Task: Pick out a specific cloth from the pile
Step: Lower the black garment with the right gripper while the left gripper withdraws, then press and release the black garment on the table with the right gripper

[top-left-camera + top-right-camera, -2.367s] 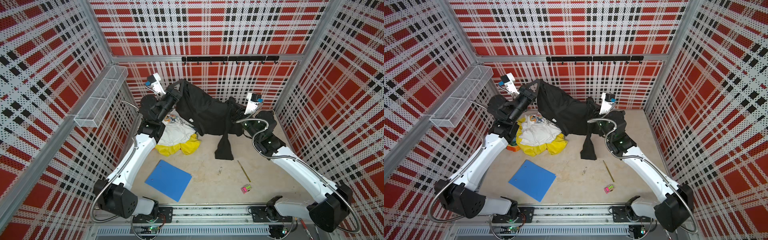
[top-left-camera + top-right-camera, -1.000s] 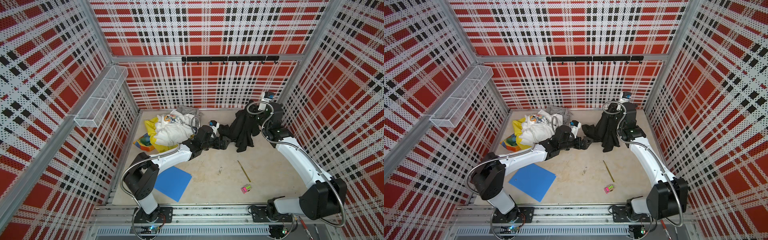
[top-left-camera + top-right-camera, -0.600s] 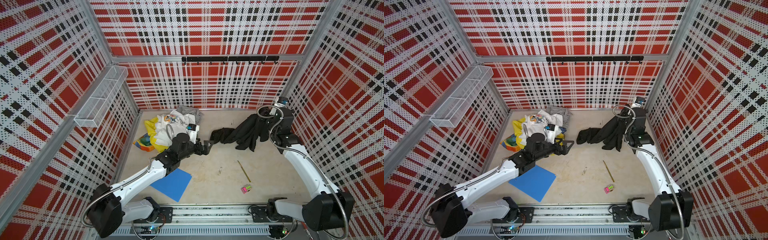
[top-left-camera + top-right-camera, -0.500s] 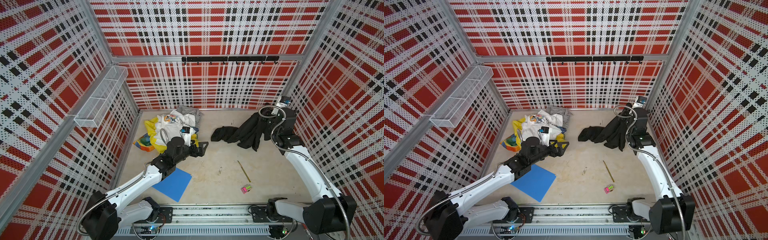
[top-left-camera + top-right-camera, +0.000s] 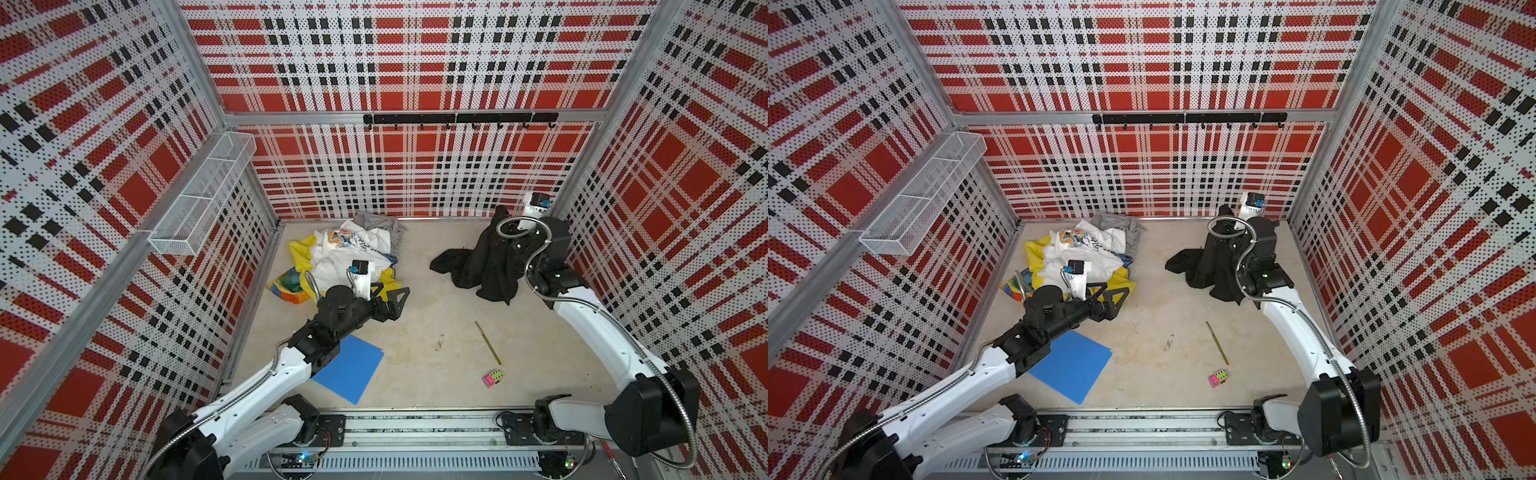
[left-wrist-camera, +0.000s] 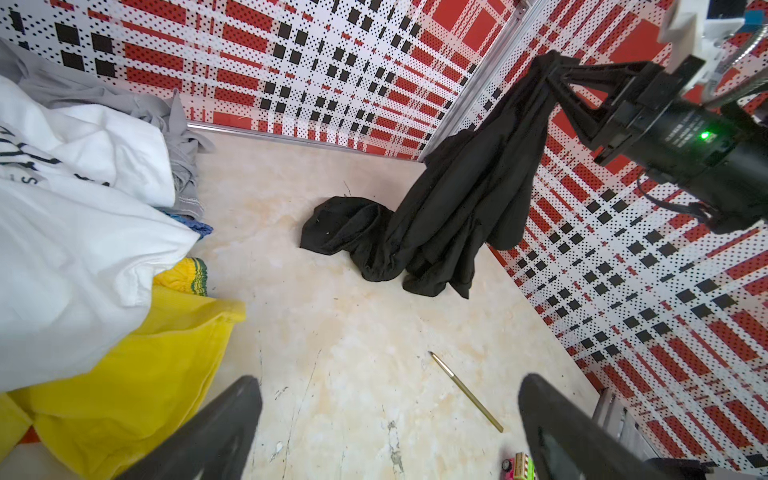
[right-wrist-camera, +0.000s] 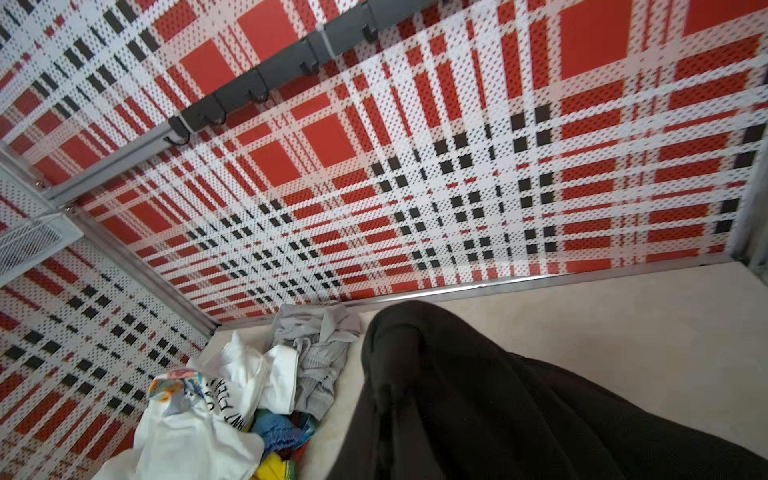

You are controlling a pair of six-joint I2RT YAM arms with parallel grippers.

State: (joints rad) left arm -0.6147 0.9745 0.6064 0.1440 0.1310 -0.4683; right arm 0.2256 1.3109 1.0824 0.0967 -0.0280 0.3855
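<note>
Left wrist view takes in the whole job. The pile [image 6: 83,249] of white, yellow and grey garments is heaped on the floor. The cloth [image 6: 457,208], plain black, is well apart from the pile and touches none of it; its top end is lifted and its lower folds trail on the floor. The right gripper [image 6: 550,68] is clamped tight on that lifted end. In a top view the left gripper [image 5: 392,293], just beside the pile, gapes wide and holds nothing. I judge the separation done, with only the setting down and release left.
</note>
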